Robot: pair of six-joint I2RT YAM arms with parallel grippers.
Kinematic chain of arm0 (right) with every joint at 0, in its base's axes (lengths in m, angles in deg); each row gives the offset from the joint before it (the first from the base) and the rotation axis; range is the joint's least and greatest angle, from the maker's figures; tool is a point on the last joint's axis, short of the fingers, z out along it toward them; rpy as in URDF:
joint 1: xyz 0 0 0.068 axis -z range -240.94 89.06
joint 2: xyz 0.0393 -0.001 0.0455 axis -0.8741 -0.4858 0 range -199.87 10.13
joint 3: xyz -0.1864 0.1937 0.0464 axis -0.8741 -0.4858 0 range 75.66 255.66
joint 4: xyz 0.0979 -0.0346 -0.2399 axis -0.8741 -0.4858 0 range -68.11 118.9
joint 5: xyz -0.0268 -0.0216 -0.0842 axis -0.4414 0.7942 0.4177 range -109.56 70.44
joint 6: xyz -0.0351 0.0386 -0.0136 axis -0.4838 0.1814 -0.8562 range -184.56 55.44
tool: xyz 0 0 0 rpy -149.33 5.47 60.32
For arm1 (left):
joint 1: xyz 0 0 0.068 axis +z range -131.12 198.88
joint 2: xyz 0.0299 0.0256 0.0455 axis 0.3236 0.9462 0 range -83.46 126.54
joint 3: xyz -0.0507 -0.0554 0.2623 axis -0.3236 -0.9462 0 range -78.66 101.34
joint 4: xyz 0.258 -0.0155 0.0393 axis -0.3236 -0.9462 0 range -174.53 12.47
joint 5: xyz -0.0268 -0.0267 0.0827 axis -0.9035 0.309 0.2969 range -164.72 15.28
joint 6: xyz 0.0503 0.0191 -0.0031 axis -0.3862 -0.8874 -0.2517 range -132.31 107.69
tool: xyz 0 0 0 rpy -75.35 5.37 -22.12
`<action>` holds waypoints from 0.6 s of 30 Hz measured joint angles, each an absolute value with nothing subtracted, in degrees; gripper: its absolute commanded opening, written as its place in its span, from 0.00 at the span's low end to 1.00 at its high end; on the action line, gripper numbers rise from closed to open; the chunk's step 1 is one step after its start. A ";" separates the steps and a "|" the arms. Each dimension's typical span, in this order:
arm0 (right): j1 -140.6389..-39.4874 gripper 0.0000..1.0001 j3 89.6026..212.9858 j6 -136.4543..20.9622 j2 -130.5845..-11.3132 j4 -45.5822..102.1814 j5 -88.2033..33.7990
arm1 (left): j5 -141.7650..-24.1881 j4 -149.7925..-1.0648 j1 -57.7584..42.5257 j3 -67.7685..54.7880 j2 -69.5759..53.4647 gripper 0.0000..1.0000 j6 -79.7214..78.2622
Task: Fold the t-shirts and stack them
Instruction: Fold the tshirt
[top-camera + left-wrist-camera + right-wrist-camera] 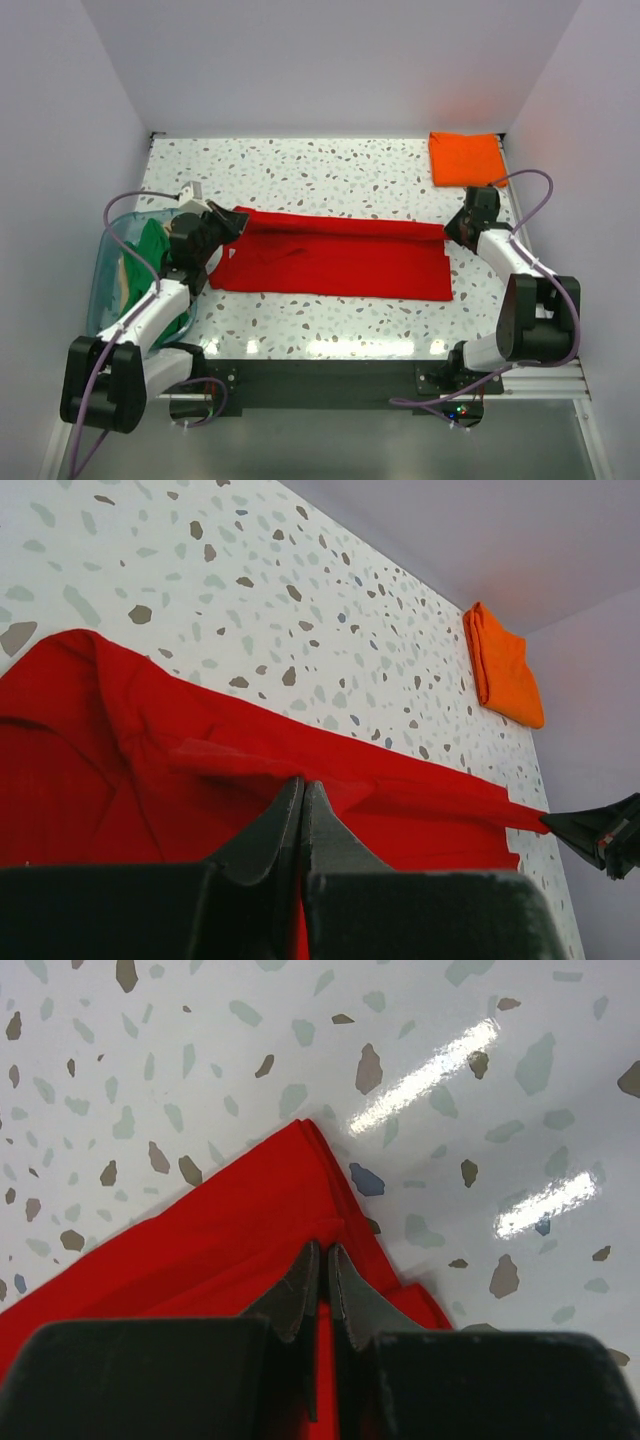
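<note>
Left gripper (302, 785) — we list it pinched shut on one end of the red t-shirt (340, 262). Right gripper (322, 1250) — clamped on the opposite corner; the shirt lies stretched between the two. Orange t-shirt (467, 158), folded, just beyond the right gripper. Green t-shirt (152, 245) in the tub (100, 285) beside the left gripper.

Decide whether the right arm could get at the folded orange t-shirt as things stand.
Likely yes, once freed: the orange t-shirt lies just beyond the right arm across bare table, but its jaws are shut on the red t-shirt's edge.
</note>
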State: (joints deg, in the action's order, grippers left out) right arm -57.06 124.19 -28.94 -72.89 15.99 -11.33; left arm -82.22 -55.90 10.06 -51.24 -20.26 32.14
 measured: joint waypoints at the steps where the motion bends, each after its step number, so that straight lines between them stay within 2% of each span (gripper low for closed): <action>1: -57.03 0.00 123.93 -28.90 -72.69 16.01 -11.33 | -82.16 -56.19 10.06 -51.63 -21.11 0.00 32.14; 15: -55.81 0.00 120.00 -28.35 -70.23 16.25 -11.64 | -81.94 -59.36 10.06 -56.53 -29.88 0.00 32.09; 18: -55.37 0.04 119.17 -28.07 -69.92 16.53 -11.94 | -81.96 -59.56 10.06 -58.17 -31.06 0.00 32.11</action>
State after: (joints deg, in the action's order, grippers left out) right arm -55.37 119.17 -28.07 -69.92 16.53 -11.94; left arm -81.96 -59.56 10.06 -58.17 -31.06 32.11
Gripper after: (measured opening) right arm 0.037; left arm 0.035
